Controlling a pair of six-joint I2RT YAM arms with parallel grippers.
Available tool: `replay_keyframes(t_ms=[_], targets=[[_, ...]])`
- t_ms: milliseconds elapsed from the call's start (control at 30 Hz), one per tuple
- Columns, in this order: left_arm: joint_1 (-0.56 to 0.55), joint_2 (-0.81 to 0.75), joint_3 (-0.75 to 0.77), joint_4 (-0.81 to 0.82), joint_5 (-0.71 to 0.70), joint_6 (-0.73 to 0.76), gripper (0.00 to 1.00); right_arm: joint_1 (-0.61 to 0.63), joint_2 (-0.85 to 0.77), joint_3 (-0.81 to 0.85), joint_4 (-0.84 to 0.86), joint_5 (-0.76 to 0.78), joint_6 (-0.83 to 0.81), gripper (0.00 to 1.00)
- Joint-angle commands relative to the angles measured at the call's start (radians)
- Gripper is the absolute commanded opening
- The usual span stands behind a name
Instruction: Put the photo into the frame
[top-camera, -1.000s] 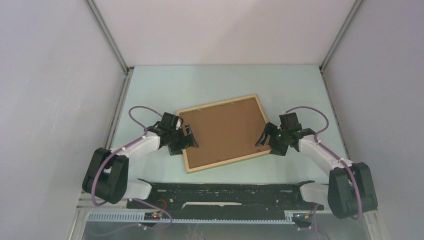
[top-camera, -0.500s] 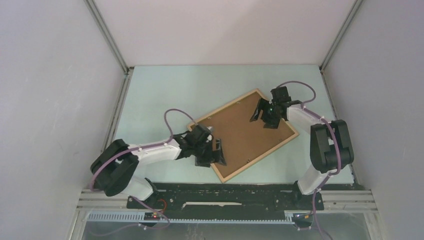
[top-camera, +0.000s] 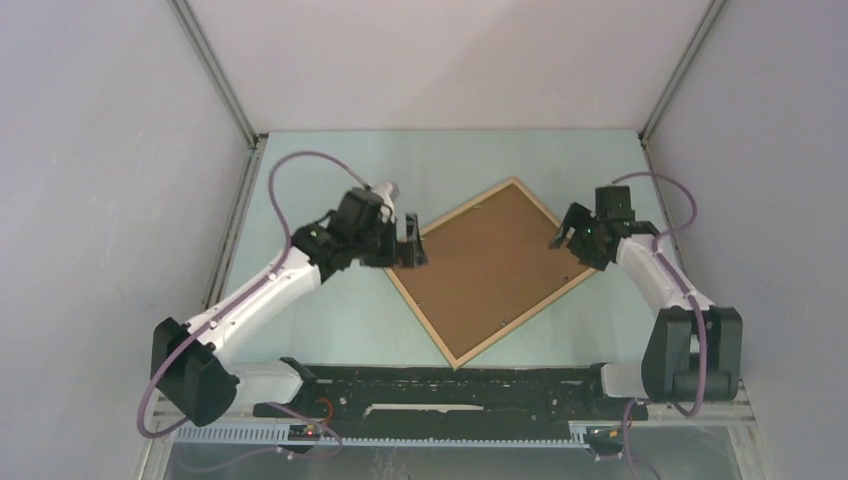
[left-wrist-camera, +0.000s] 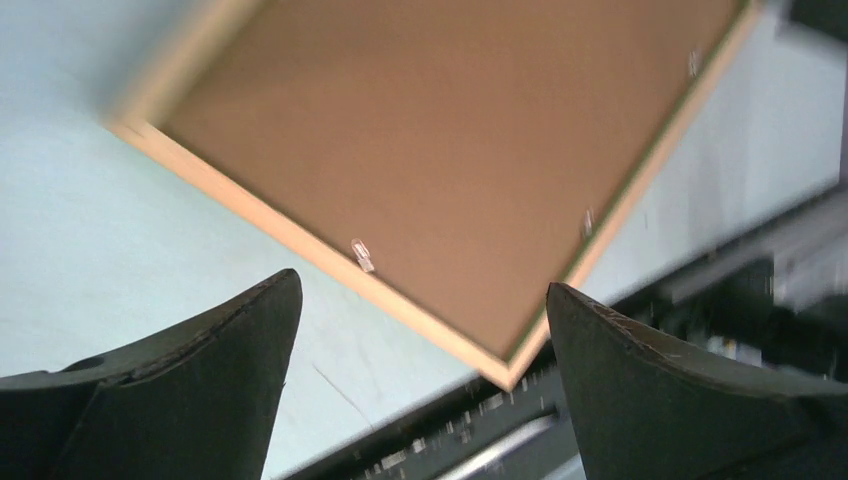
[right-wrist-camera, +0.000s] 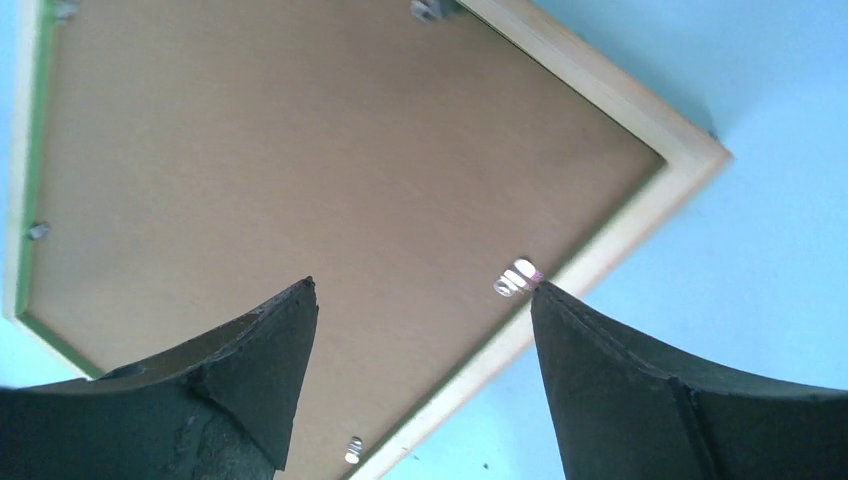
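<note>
Left claw (top-camera: 408, 244): jaws spread wide, nothing between them; held above the frame's left corner.
Right claw (top-camera: 566, 236): jaws wide, empty; over the frame's right corner.
Left arm: elbow bent, forearm reaching inward.
Right arm: elbow bent, forearm reaching inward.
Frame (right-wrist-camera: 690, 160): flat on the pale green surface (top-camera: 330, 180), back up, turned diamond-wise between the claws.
In frame: brown backing board (top-camera: 490, 265), small metal tabs (right-wrist-camera: 517, 277) along the rails.

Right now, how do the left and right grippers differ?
The left gripper sits at the frame's far-left rail, the right gripper at its far-right rail. Both arms are folded, each elbow near its base. Shared: both open, both empty.
</note>
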Motion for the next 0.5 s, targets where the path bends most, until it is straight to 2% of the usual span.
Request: replay_keyframes(t_ms=[0,100,167,267,333,400,467], targets=[[0.167,0.124,0.198,-0.087,-0.101,0.082,1.0,-0.068,-0.123,-0.137,0.014,0.008,0.054,0.86],[0.256,0.304,0.322,-0.085,-0.057,0.076,1.0,-0.124,-0.186,-0.221,0.054,-0.031,0.06,0.86],[0.267,0.434,0.405,-0.084,-0.081,0.104,1.0,-0.165,-0.197,-0.269,0.086,-0.087,0.06,0.85],[0.28,0.599,0.516,-0.076,-0.105,0.166,1.0,-0.192,-0.16,-0.304,0.118,-0.127,0.054,0.85],[0.294,0.698,0.593,-0.114,-0.049,0.175,1.0,-0.192,-0.117,-0.312,0.134,-0.149,0.048,0.85],[0.294,0.751,0.615,-0.103,0.027,0.198,1.0,-0.191,-0.077,-0.318,0.156,-0.191,0.037,0.84],[0.293,0.773,0.598,-0.097,0.026,0.198,1.0,-0.189,-0.042,-0.318,0.187,-0.228,0.035,0.84]])
